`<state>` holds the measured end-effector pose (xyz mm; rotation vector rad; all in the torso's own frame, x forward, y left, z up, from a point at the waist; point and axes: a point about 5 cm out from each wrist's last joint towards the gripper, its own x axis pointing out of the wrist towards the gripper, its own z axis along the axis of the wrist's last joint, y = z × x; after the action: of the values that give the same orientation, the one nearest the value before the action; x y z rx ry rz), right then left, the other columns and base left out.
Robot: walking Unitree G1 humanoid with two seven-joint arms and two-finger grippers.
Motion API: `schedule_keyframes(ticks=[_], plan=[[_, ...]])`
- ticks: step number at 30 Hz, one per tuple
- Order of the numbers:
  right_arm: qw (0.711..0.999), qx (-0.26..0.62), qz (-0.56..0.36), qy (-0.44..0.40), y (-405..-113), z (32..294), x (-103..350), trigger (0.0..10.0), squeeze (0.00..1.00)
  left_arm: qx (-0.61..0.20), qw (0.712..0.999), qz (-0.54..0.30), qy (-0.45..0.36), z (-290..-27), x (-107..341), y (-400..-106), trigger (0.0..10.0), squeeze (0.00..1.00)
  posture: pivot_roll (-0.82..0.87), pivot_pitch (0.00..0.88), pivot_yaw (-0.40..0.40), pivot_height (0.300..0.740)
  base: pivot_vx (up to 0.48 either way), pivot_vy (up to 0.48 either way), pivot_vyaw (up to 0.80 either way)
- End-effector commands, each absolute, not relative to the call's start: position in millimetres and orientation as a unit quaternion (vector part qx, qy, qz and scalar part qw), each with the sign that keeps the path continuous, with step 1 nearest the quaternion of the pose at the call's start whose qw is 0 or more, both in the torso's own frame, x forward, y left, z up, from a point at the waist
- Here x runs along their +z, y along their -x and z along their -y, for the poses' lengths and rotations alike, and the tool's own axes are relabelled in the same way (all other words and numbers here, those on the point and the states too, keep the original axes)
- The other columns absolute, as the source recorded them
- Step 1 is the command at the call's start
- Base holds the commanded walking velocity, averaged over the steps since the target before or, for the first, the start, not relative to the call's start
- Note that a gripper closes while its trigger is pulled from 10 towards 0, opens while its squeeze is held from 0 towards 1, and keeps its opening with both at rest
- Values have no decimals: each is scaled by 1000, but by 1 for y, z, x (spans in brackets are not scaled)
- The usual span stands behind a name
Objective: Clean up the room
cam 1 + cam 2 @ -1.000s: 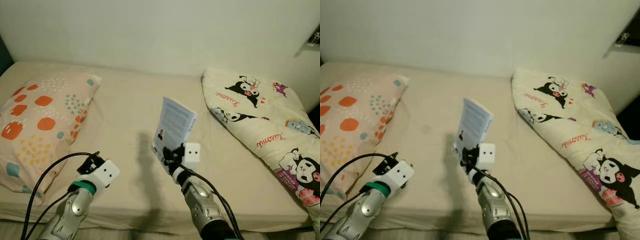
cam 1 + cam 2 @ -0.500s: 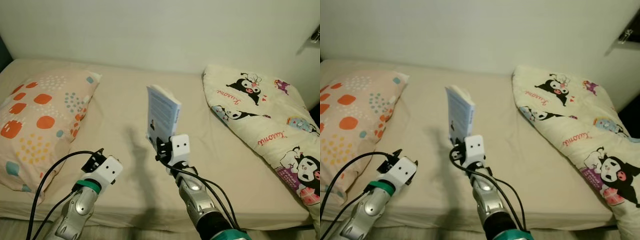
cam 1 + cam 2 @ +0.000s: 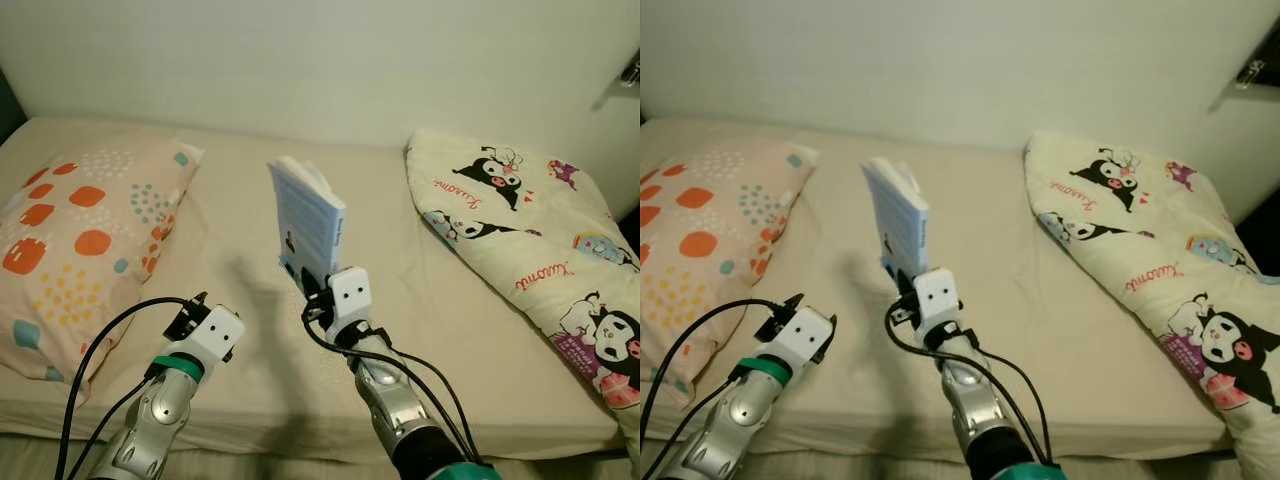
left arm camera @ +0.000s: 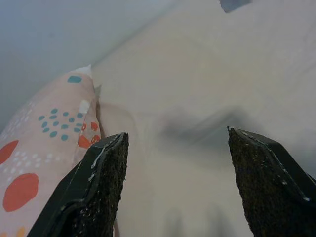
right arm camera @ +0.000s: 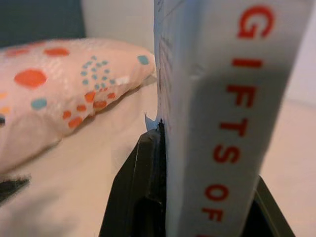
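**Book held upright over the bed**

From the head camera I see my right gripper (image 3: 312, 292) clamped on the lower edge of a pale blue book (image 3: 306, 220), holding it upright above the middle of the bed (image 3: 240, 230), between the spotted pillow (image 3: 80, 230) and the cartoon-print duvet (image 3: 530, 240). My right wrist camera adds the red spine lettering, "GIFTS OF". My left gripper (image 4: 173, 185) hovers near the pillow, fingers (image 4: 96, 190) spread apart, holding nothing.

Bed (image 3: 240, 210): pillow (image 3: 70, 240) at left, quilt (image 3: 530, 240) at right, book (image 3: 305, 225) upright between, above the bed.
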<state>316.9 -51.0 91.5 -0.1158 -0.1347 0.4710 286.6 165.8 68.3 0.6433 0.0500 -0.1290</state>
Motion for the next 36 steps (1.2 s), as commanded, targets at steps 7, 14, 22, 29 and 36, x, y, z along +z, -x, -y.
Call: schedule_keyframes(ticks=[7,14,22,29,36], plan=[[964,223,90,116,-317,59,93,10000,0,-26,955,-35,-293,-179,70,-288,10000,0,124,61,-39,625,0,0,0],[962,192,100,164,-326,59,98,10000,0,48,967,-56,-244,-197,71,-288,10000,0,127,65,-40,605,0,0,0],[912,194,154,327,-335,32,110,10000,0,81,972,-67,-212,-201,71,-291,10000,0,133,77,-47,600,0,0,0],[871,194,132,432,-336,10,100,10000,0,177,963,-75,-190,-221,73,-283,10000,0,144,99,-57,600,0,0,0],[848,183,57,495,-336,16,79,10000,0,202,961,-92,-167,-223,66,-268,10000,0,166,143,-93,600,0,0,0]])
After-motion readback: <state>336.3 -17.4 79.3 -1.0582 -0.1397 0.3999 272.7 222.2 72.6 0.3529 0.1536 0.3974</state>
